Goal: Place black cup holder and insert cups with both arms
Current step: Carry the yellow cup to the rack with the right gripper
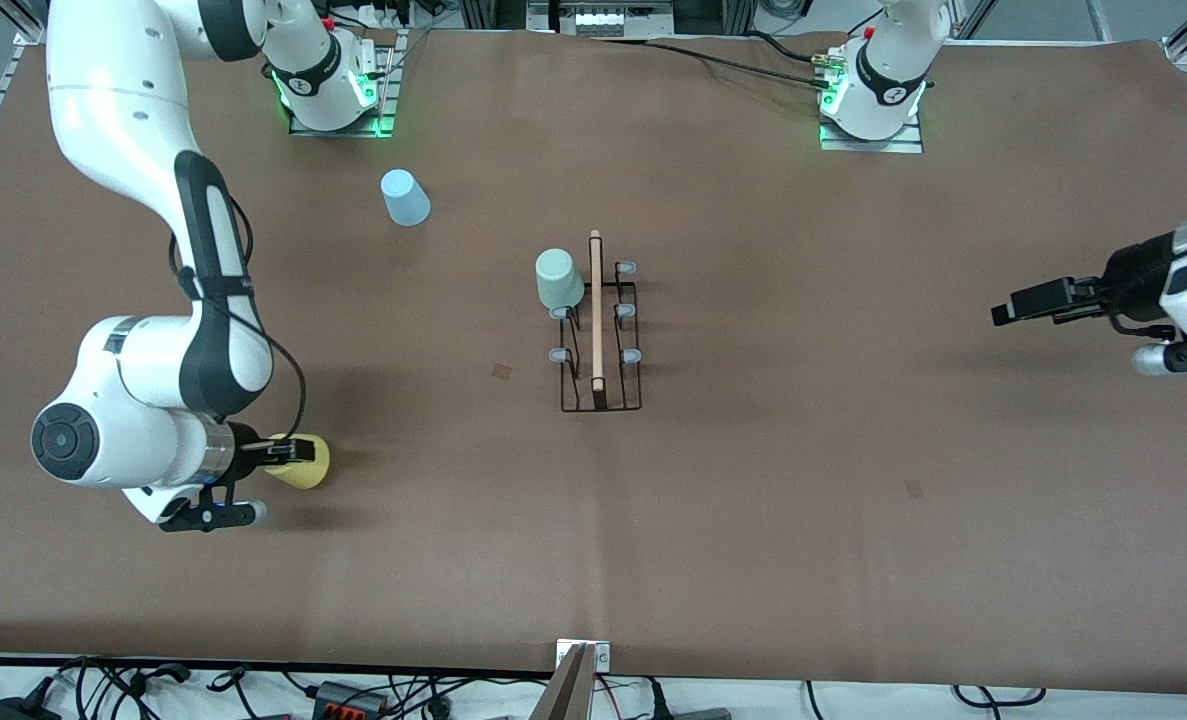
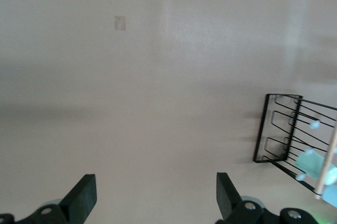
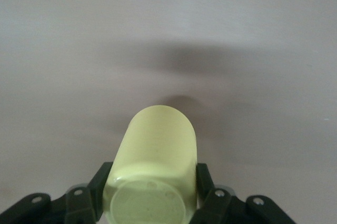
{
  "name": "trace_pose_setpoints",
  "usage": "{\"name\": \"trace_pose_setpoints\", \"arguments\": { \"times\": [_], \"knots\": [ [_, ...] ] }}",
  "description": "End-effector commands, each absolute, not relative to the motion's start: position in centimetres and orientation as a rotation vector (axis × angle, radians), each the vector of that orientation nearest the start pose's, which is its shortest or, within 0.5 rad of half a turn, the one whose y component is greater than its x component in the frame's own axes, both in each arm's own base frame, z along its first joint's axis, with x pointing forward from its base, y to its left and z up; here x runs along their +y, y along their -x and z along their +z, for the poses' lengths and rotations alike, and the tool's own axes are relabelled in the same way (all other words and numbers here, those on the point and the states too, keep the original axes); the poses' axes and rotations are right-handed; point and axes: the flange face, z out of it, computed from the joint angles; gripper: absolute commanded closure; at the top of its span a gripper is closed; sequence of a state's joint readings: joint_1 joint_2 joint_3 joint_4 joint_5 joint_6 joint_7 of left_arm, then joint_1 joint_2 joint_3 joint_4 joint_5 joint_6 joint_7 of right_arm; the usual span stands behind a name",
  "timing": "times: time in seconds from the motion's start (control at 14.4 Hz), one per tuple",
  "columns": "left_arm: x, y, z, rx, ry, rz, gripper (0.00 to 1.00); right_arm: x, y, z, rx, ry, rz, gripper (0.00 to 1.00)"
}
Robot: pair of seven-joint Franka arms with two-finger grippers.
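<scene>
Two white robot arms work over a brown bench [image 1: 753, 500]. At the bench's centre stands the small black wire cup holder [image 1: 600, 340] with a light wooden rod along its top and pale grey-blue peg tips. One pale green plastic cup [image 1: 558, 278] sits upside down on a peg at about eleven o'clock of the holder, toward the right arm's end. One light blue plastic cup [image 1: 405, 197] rests on the bench at roughly ten o'clock from the holder, well apart from it and farther from the front camera.

From the holder, the right gripper [image 1: 291, 452] is at about eight o'clock, toward the right arm's end of the bench, and its fingers [image 3: 98, 190] pinch a pale yellow plastic cup [image 3: 155, 169] from both sides. That cup is held clear of the bench.

Out at three o'clock from the holder, well apart from it, the left gripper [image 1: 1028, 300] hangs over bare bench at the left arm's end. Its fingers [image 2: 82, 196] are spread wide with nothing between them, and its wrist view catches the holder off to one edge.
</scene>
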State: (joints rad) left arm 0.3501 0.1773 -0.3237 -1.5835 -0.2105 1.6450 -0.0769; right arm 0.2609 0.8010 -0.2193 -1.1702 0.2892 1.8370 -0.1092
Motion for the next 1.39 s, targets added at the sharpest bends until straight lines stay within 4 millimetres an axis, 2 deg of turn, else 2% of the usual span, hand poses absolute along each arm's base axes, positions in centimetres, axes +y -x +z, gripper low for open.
{"name": "trace_pose_setpoints", "arguments": {
  "times": [0.0,0.07,0.14,0.28,0.35,0.42,0.56,0.84,0.97,1.32],
  "knots": [
    [0.0,-60.3,54.1,-0.222,3.339,0.191,0.00,17.2,-72.4,35.4,-0.194,2.996,0.169,0.82],
    [0.2,-60.3,54.0,-0.230,3.340,0.196,0.00,19.9,-71.6,36.5,-0.166,2.999,0.159,0.82],
    [0.2,-60.3,54.0,-0.230,3.338,0.195,0.00,23.1,-70.6,37.1,-0.138,3.009,0.157,0.82],
    [0.2,-60.3,54.0,-0.229,3.338,0.198,0.00,28.3,-68.7,38.0,-0.078,3.017,0.158,0.82],
    [0.2,-60.3,54.0,-0.229,3.338,0.198,0.00,30.2,-67.8,38.1,-0.066,3.019,0.169,0.82],
    [0.2,-60.3,54.0,-0.229,3.338,0.198,0.00,32.3,-66.4,39.5,-0.061,3.017,0.187,0.82],
    [0.2,-60.3,54.0,-0.227,3.340,0.198,0.00,35.2,-64.5,39.9,-0.053,3.024,0.225,0.82],
    [0.1,-60.3,54.0,-0.222,3.340,0.198,0.00,39.2,-62.3,40.1,-0.009,3.028,0.221,0.82],
    [0.1,-60.3,54.0,-0.217,3.341,0.197,0.00,41.0,-61.4,39.4,0.034,3.022,0.231,0.82],
    [0.4,-60.3,54.0,-0.217,3.341,0.196,0.00,42.5,-60.8,38.5,0.044,2.974,0.260,0.82]
  ]
}}
